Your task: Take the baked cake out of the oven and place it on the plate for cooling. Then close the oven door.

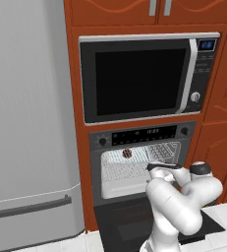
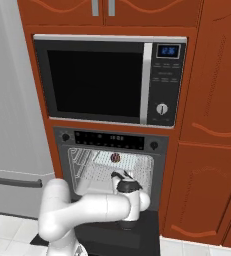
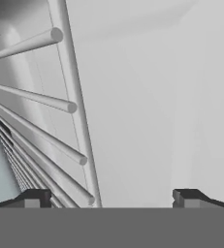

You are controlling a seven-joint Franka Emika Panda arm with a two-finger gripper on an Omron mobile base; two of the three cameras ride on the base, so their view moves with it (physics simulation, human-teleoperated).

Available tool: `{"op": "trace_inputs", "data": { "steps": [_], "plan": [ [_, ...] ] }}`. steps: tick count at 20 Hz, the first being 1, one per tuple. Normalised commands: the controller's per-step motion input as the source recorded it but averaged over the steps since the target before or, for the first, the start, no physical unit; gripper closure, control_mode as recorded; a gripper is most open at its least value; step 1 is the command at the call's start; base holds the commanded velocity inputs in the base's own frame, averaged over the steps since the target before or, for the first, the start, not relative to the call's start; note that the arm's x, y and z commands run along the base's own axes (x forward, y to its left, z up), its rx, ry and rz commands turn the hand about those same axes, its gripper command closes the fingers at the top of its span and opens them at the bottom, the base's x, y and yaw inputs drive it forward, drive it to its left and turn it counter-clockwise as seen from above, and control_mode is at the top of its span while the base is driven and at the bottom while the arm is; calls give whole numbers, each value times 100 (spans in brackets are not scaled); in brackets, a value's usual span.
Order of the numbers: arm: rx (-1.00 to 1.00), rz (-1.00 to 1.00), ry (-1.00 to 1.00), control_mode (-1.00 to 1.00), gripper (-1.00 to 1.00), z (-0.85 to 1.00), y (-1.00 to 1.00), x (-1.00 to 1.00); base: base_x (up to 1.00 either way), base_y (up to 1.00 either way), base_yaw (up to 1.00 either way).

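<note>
The baked cake [image 1: 127, 153], a tiny dark reddish-brown lump, sits on a pale tray on the oven [image 1: 139, 162] rack; the hand [image 3: 113, 198] gapes wide, empty.

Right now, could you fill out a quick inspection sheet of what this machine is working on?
Surface: wire rack inside the pale oven cavity.
Job's things: baked cake sits on a pale tray on the rack toward the back; oven is open; oven door is folded down below the arm.
Clutter: nothing seen.
Grippers: pincer open, nothing between its tips, close to the rack's bars.
Cables: nothing seen.
Surroundings: microwave above, grey fridge to the left, orange-brown cabinets.
</note>
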Motion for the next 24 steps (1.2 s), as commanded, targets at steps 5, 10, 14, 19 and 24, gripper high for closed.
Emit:
{"op": "trace_inputs", "data": {
  "steps": [5,10,14,19,24],
  "plan": [
    [0,0,-2,-100,-100,-60,0,-6,0,0,0],
    [0,0,-11,-100,-100,-50,-1,0,0,0,0],
    [0,0,-9,-100,-100,-44,0,0,0,0,0],
    [0,0,0,-100,-100,-5,0,0,0,0,0],
    [0,0,0,-100,-100,-2,1,2,0,0,0]
  ]
}}
